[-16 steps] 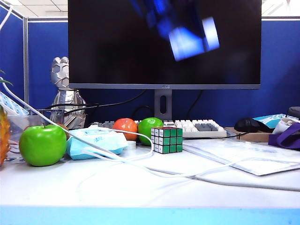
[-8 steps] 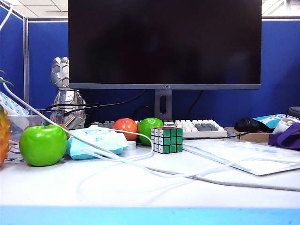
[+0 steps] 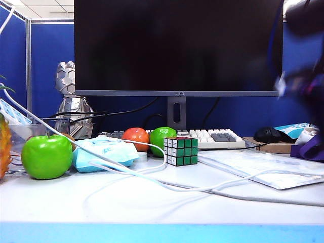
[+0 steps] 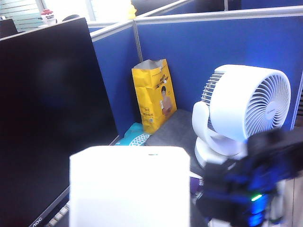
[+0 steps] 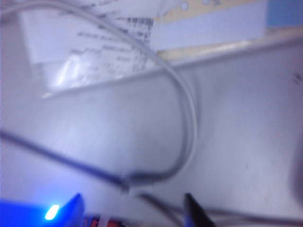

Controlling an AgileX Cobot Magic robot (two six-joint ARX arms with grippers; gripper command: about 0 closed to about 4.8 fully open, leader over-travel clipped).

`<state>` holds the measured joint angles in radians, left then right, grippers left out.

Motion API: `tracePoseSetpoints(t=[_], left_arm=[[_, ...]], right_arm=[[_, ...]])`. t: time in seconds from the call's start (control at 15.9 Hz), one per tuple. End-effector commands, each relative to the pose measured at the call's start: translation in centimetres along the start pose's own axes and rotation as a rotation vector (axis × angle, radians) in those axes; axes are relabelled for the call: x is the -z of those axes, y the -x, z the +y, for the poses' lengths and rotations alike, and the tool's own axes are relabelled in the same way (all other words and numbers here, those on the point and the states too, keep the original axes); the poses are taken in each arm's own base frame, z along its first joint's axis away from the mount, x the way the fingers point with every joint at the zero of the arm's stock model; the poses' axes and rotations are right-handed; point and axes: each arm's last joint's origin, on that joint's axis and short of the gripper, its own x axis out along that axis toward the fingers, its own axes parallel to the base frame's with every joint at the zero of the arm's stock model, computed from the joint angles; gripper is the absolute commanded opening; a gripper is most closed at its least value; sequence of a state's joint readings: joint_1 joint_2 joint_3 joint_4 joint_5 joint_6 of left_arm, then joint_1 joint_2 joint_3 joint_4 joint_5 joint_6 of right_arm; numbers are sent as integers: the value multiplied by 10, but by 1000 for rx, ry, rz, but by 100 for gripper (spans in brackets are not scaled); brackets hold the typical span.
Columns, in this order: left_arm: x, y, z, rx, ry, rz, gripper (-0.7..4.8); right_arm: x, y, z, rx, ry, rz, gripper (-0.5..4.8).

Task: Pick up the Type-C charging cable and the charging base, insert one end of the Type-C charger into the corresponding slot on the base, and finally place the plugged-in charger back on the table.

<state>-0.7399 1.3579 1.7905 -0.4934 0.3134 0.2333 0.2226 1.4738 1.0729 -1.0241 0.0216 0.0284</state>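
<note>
In the left wrist view the charging base (image 4: 128,189), a glossy white block, fills the space at my left gripper's jaws and hides the fingers. It is held up high beside the monitor, out of the exterior view. My right arm (image 3: 304,86) is a dark blur at the right edge. My right gripper (image 5: 135,210) hangs open over the table (image 5: 246,123), fingertips (image 5: 194,213) wide apart. The Type-C charging cable (image 5: 189,118) loops on the table, and its plug end (image 5: 130,182) lies just ahead of the fingertips. A thin white cable (image 3: 163,161) curls by the cube.
A monitor (image 3: 177,45) stands at the back with a keyboard (image 3: 215,137) under it. A green apple (image 3: 46,156), a blue wipes pack (image 3: 104,152), a Rubik's cube (image 3: 180,151) and papers (image 3: 263,169) lie on the table. A fan (image 4: 241,109) stands behind.
My right arm has come into the exterior view at the right as a blur. The charging base in my left gripper, seen before in front of the monitor, has been lifted out of the exterior view. Things on the table have not moved.
</note>
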Motion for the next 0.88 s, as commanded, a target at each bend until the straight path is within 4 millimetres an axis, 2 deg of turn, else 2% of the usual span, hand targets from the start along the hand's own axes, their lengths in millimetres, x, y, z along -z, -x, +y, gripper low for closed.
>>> tracePoseSetpoints(t=[0.06,0.25,0.5,0.63,0.82,0.88], left_arm=[[-4,3,-1,26,-2,-27,-6],[-4,4,-2,45,-1,-29,-6],[-4,4,-2,44,-1,-29,-6],[-3,4,-2,45,0,-24,-6],[-3,4,-2,47,3,-16,-6],[-2,4,-2,47,4,-15,-6]], right_arm=[[-17,-27,1,20,61,19,234],[-24,-48,-2,139,67,70,233],[-30,-53,-3,163,112,35,228],[-32,-55,-2,162,112,25,156],[-32,-64,-2,160,118,58,156],[-33,-71,-3,162,119,82,137]])
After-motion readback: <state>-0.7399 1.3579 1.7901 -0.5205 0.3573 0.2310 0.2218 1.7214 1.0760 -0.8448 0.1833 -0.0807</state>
